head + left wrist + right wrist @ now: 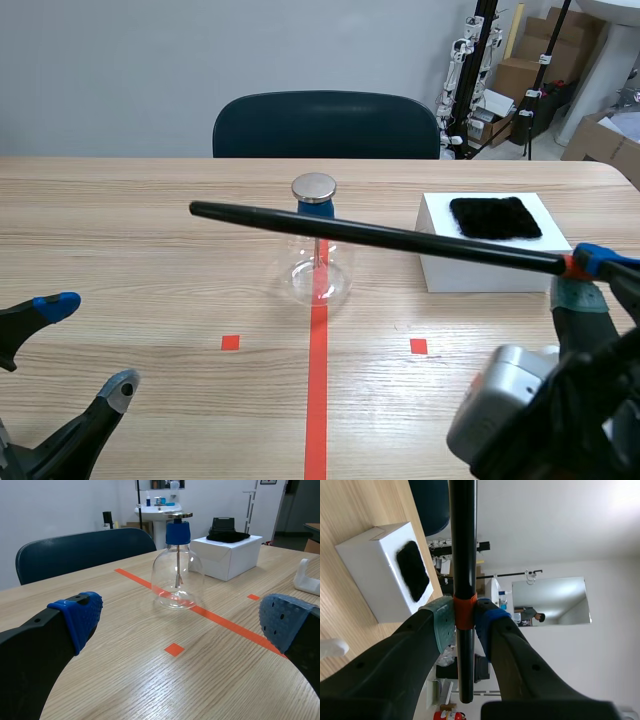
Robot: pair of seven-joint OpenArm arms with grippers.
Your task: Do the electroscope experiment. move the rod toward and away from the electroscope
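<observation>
1. Above the table's middle, the black rod [380, 238] hangs nearly level, its free end reaching past the electroscope [320, 265]; in the scene view it crosses just below the metal disc.
2. The right gripper [585, 275] is clamped on the rod at its orange band, with a pad pressing each side.
3. The electroscope, a clear flask with a blue stopper, stands on the red tape line.
4. The left gripper [88, 345] rests low, with its fingers spread wide and nothing between them.
5. A white box [480, 265] carrying a black cloth [495, 217] sits right of the flask.
</observation>
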